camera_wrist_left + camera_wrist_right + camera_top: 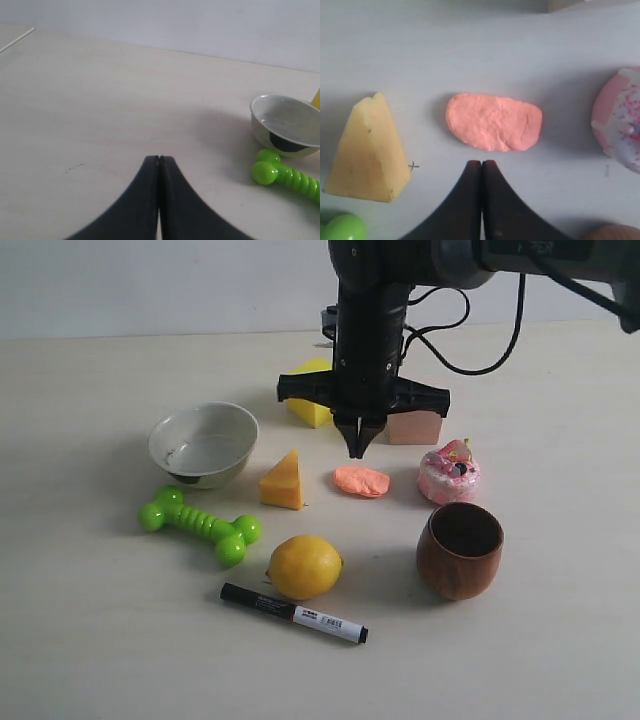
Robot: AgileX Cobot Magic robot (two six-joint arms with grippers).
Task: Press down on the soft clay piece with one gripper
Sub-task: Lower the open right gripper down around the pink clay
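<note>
The soft clay piece (361,481) is a flat salmon-orange blob lying on the table between the cheese-like wedge and the toy cake. It fills the middle of the right wrist view (494,122). My right gripper (357,450) hangs above the table just behind the clay, pointing down, fingers shut and holding nothing; its tips (481,162) stop short of the clay's edge, apart from it. The left gripper (158,158) is also shut and empty, over bare table left of the bowl, and is out of the exterior view.
Around the clay: yellow-orange wedge (283,481), pink-and-white toy cake (448,472), brown wooden cup (460,550), lemon (305,567), black marker (293,613), green dumbbell toy (199,524), metal bowl (204,444). A yellow block (310,405) and a tan block (414,427) sit behind the arm.
</note>
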